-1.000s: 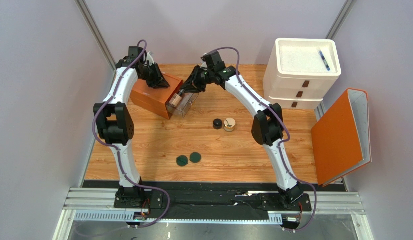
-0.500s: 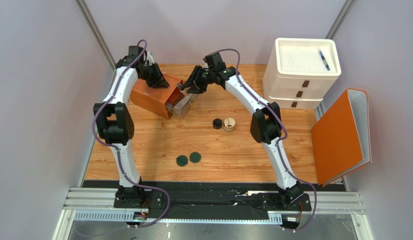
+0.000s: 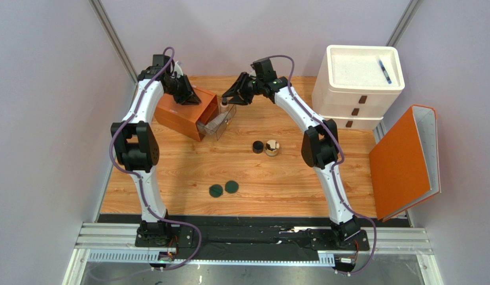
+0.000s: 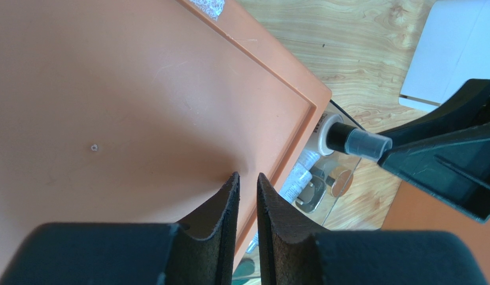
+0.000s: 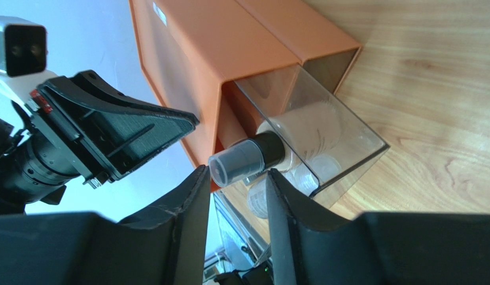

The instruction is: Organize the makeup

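The orange drawer box [image 3: 180, 113] stands at the back left with its clear drawer [image 3: 220, 126] pulled out. A beige bottle with a dark cap [image 5: 247, 157] leans up out of the drawer, and other bottles [image 5: 300, 127] lie inside it. My right gripper [image 5: 236, 172] is open, its fingers on either side of the bottle's cap tip without clamping it. It also shows in the top view [image 3: 229, 98]. My left gripper [image 4: 247, 176] is shut and rests on the box top [image 4: 140, 107]. A black cap [image 3: 258, 146], a tan jar [image 3: 271, 147] and two green discs [image 3: 223, 189] lie on the table.
A white drawer stack [image 3: 357, 95] stands at the back right with a blue pen [image 3: 384, 70] on top. An orange binder [image 3: 404, 160] stands open at the right edge.
My right gripper has moved to the right and is closing on the cap of the bottle in the clear drawer. The left arm has not moved.
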Robot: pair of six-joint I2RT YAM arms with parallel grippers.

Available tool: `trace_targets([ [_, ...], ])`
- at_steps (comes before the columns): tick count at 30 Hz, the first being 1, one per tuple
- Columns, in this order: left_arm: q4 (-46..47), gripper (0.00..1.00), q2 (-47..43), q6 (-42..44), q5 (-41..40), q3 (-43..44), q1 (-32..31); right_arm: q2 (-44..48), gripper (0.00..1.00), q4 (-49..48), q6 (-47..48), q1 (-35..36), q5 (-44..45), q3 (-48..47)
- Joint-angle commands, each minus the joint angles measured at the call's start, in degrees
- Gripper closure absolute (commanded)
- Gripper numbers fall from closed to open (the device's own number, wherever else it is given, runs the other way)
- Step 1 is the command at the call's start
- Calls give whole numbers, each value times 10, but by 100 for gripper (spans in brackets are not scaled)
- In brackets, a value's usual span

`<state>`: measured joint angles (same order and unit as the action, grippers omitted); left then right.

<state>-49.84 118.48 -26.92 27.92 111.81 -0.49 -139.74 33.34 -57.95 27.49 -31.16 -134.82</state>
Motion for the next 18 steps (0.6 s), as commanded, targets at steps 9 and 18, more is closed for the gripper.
trace_targets([
  [9, -23, 76, 3, 10, -23, 3, 1, 0, 100, -100, -88, -16, 12, -30],
  [18, -21, 76, 7, 11, -22, 4, 1, -30, 100, -87, -88, -4, 0, -43],
])
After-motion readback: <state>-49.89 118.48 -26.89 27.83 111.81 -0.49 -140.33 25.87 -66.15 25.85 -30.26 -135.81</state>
